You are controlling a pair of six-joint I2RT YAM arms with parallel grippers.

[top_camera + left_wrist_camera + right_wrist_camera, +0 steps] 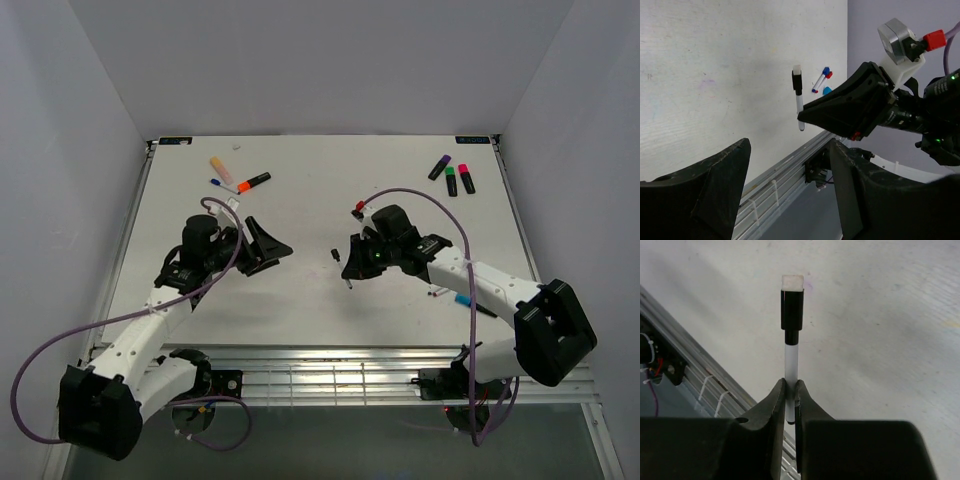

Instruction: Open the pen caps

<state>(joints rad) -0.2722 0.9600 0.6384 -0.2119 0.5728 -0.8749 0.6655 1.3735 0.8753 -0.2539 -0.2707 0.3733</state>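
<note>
Firstly, at the far left of the table [300, 200] we saw an orange-capped highlighter [253, 182] lying flat beside a pale marker [221, 169], both well away from the arms and both with their caps on.

Next came the left gripper [265, 247]. Its claw was released, the two fingers [715, 175] spread wide and holding nothing. It pointed toward the middle of the table, and we judged this was so it could take the cap from the other arm's pen.

Between the two arms was the thin pen [791, 355], lifted above the table. Its black cap [792, 310] was on, at the free end, turned out where the left claw could reach it.

The right gripper [790, 385] was clenched on the white barrel, near the lower end. We thought it held the pen so low to leave the cap and most of the barrel free for a straight pull.

At the far right, a purple-capped highlighter [440, 166], a green-capped highlighter [451, 180] and a pink-capped highlighter [466, 178] lay close together, all closed. So, in our judgement, most of the task was not yet done.
</note>
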